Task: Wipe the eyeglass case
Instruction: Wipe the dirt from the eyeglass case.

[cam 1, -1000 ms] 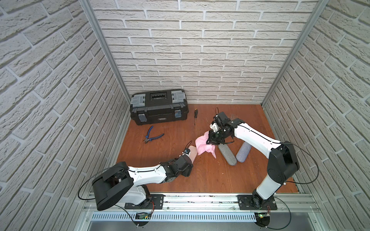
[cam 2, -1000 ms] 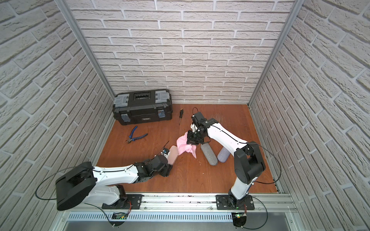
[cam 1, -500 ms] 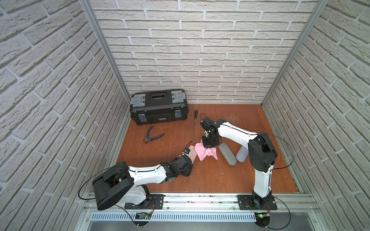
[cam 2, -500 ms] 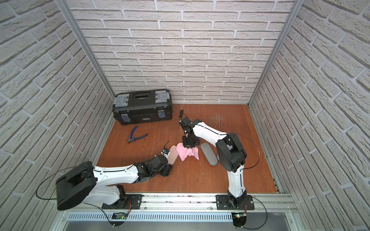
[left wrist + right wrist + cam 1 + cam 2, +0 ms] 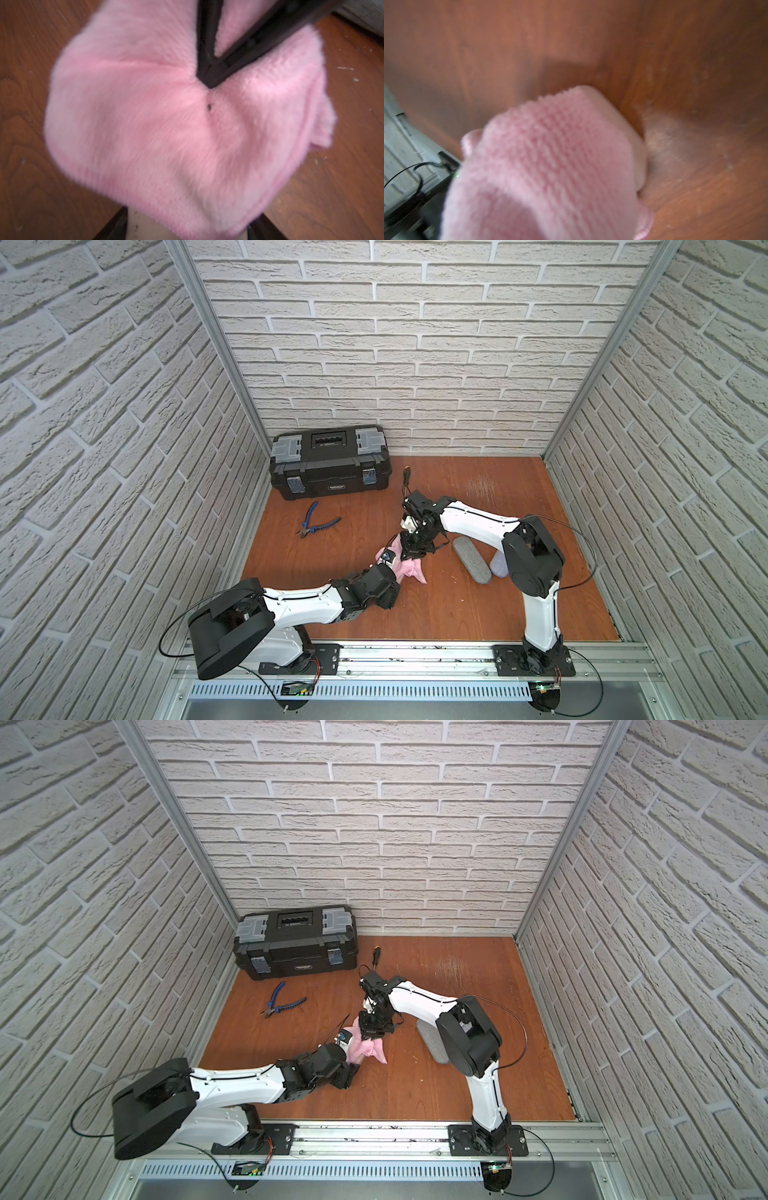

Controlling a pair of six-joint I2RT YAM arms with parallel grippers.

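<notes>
Brick-pattern walls (image 5: 415, 364) enclose a wooden floor (image 5: 457, 614) on three sides, with both arm bases on the rail at the near edge.

Left gripper (image 5: 392, 570): reaches from the near left, low over the floor. In the left wrist view its two black fingers (image 5: 115, 227) stand apart, with a pale body clamped between them, taken to be the eyeglass case (image 5: 145, 228). Only a small strip of the case shows, marked with dark specks. The rest is covered.

Pink cloth (image 5: 166, 135): draped over the case just ahead of the left fingers, bunched, with one loose corner (image 5: 419, 576) trailing onto the floor toward the right arm's side.

Right gripper (image 5: 209, 79): comes down onto the cloth from the far side, jaws closed to a point with a fold of cloth pinched between them. Its tips press into the cloth over the case. The right wrist view is blurred and shows mostly floor, with cloth in the lower middle.

Grey oblong pouch (image 5: 471, 560): flat on the floor to the right of the right gripper, apart from it. A lilac-grey pouch (image 5: 498, 566) lies just beside it, partly behind the right arm.

Blue-handled pliers (image 5: 318, 524): on the floor beyond and left of both grippers, well apart.

Screwdriver (image 5: 406, 475): beyond the right gripper, near the back.

Black toolbox (image 5: 330, 462): closed, farthest from both grippers, against the back wall at left.
</notes>
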